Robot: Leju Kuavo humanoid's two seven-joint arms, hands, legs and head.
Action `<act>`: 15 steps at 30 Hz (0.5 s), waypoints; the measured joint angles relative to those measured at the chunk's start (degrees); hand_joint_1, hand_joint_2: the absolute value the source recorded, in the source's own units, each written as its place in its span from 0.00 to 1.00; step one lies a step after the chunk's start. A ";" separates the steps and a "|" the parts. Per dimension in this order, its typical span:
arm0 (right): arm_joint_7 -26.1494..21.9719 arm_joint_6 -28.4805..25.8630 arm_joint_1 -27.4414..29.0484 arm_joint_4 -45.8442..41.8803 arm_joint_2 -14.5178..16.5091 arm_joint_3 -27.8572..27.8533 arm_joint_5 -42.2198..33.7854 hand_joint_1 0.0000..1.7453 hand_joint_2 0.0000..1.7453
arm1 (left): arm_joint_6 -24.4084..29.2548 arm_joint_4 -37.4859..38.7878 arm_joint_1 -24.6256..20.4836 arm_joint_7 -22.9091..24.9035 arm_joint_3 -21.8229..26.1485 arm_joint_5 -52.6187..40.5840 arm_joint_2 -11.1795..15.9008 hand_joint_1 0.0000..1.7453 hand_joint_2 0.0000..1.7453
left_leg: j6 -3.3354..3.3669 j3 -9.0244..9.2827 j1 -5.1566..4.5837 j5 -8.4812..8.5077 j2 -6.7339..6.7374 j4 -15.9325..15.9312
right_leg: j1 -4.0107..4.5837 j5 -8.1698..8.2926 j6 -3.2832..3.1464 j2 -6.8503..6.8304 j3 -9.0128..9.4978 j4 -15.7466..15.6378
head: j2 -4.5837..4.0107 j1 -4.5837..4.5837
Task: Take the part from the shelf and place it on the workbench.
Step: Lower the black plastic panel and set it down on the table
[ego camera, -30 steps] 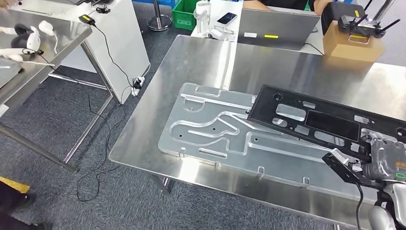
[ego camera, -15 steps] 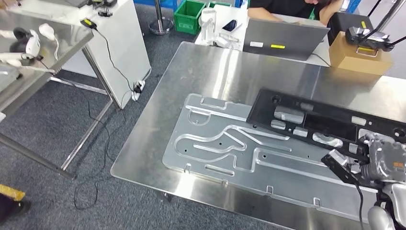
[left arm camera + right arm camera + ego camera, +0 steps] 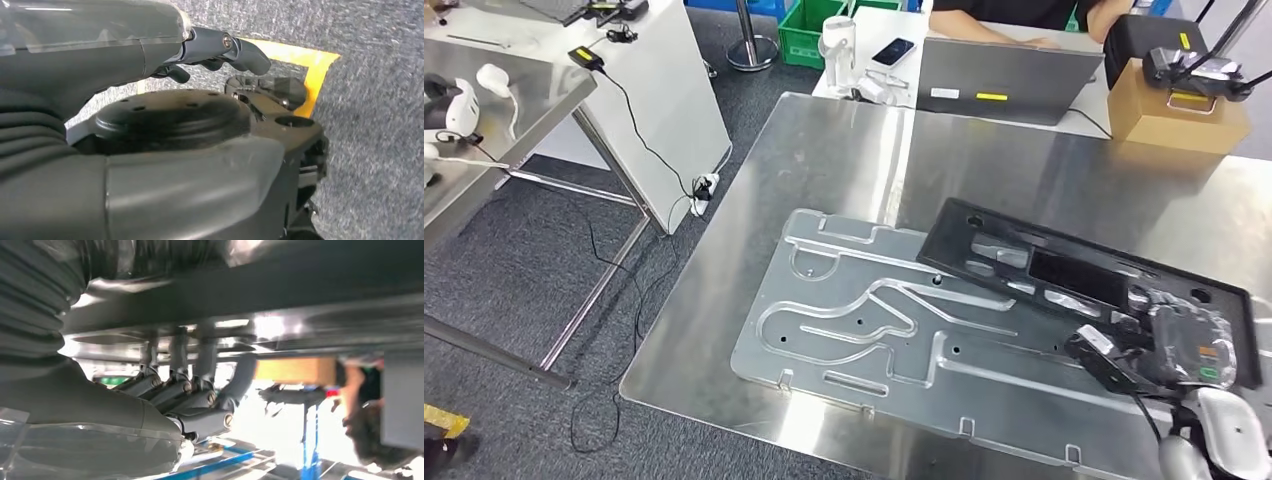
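The long black frame part [image 3: 949, 240] with several cutouts lies slanted over the right half of the steel workbench [image 3: 984, 150], its left end above the machined aluminium plate [image 3: 844, 320]. My right hand [image 3: 1184, 345] grips the part at its right end. In the right wrist view its fingers [image 3: 190, 390] curl under the edge of the black part [image 3: 300, 285]. Whether the part touches the plate I cannot tell. My left hand [image 3: 220, 47] hangs by my side over grey carpet, holding nothing.
At the bench's far edge stand a laptop [image 3: 1004, 70] with a person [image 3: 1004, 15] behind it and a cardboard box [image 3: 1179, 105] carrying a controller. A second steel table [image 3: 484, 150] with a white headset [image 3: 449, 100] stands left. Cables [image 3: 614, 300] trail on the floor between.
The view has shifted. The black part has come lower and closer to the aluminium plate, and my right hand now sits further in over the part's right end.
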 joint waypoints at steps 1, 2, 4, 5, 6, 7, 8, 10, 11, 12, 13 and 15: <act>0.09 -0.01 -0.13 0.20 0.27 0.80 0.27 0.00 0.00 | 0.22 0.00 -0.07 0.16 0.03 -0.17 -0.01 0.00 0.00 | 0.02 0.19 0.01 0.01 0.00 -0.12 | 0.04 -0.15 -0.20 0.00 0.10 0.00 | 0.00 0.00; 0.21 -0.01 -0.24 0.32 0.50 1.52 0.46 0.00 0.00 | 0.52 0.00 -0.12 0.25 0.04 -0.30 -0.02 0.00 0.00 | 0.04 0.33 0.02 0.00 0.01 -0.24 | 0.09 -0.28 -0.35 -0.01 0.21 0.00 | 0.00 0.01; 0.43 -0.01 -0.42 0.39 0.86 2.70 0.64 0.00 0.00 | 0.95 0.01 -0.15 0.33 0.07 -0.28 -0.03 0.00 0.00 | -0.01 0.54 0.09 -0.09 0.02 -0.44 | 0.22 -0.45 -0.55 -0.03 0.38 0.00 | 0.00 0.01; 0.48 -0.01 -0.49 0.38 0.99 3.16 0.70 0.00 0.00 | 1.03 0.01 -0.16 0.37 0.09 -0.26 -0.04 0.00 0.00 | -0.09 0.61 0.14 -0.16 0.03 -0.54 | 0.29 -0.50 -0.62 -0.03 0.44 0.00 | 0.00 0.01; 0.51 -0.01 -0.56 0.33 1.08 3.54 0.79 0.00 0.00 | 1.05 0.01 -0.15 0.41 0.09 -0.25 -0.04 0.00 0.00 | -0.18 0.68 0.18 -0.23 0.05 -0.62 | 0.35 -0.54 -0.67 -0.03 0.50 0.01 | 0.00 0.01; 0.53 -0.01 -0.63 0.27 1.16 3.87 0.89 0.00 0.00 | 1.04 0.01 -0.15 0.43 0.10 -0.24 -0.05 0.00 0.00 | -0.28 0.75 0.21 -0.28 0.06 -0.68 | 0.39 -0.56 -0.70 -0.03 0.55 0.01 | 0.00 0.01; 0.54 -0.01 -0.67 0.20 1.24 4.16 0.98 0.00 0.00 | 1.03 0.01 -0.15 0.44 0.10 -0.24 -0.05 0.00 0.00 | -0.37 0.80 0.23 -0.29 0.07 -0.70 | 0.41 -0.57 -0.71 -0.04 0.61 0.02 | 0.00 0.01; 0.56 -0.01 -0.74 0.05 1.37 4.55 1.13 0.00 0.00 | 1.03 0.02 -0.15 0.45 0.11 -0.23 -0.07 0.00 0.00 | -0.66 0.87 0.23 -0.27 0.08 -0.72 | 0.41 -0.58 -0.73 -0.07 0.71 0.02 | 0.00 0.01; 0.56 -0.02 -0.76 -0.02 1.40 4.70 1.19 0.00 0.00 | 1.02 0.02 -0.15 0.45 0.12 -0.23 -0.08 0.00 0.00 | -0.92 0.90 0.24 -0.26 0.08 -0.73 | 0.40 -0.58 -0.73 -0.08 0.75 0.03 | 0.00 0.01; 0.58 -0.03 -0.80 -0.07 1.43 4.83 1.23 0.00 0.00 | 1.01 0.02 -0.14 0.45 0.13 -0.22 -0.08 0.00 0.00 | -1.18 0.93 0.24 -0.24 0.08 -0.73 | 0.40 -0.57 -0.72 -0.10 0.79 0.03 | 0.00 0.01; 0.59 -0.04 -0.83 -0.13 1.45 4.94 1.26 0.00 0.00 | 1.00 0.02 -0.14 0.45 0.14 -0.21 -0.09 0.00 0.00 | -1.41 0.95 0.24 -0.22 0.08 -0.73 | 0.39 -0.57 -0.72 -0.13 0.83 0.03 | 0.00 0.01; 0.62 -0.05 -0.89 -0.26 1.47 5.11 1.27 0.00 0.00 | 0.97 0.02 -0.14 0.45 0.18 -0.20 -0.10 0.00 0.00 | -1.59 1.00 0.24 -0.20 0.08 -0.70 | 0.38 -0.55 -0.68 -0.16 0.94 0.03 | 0.00 0.01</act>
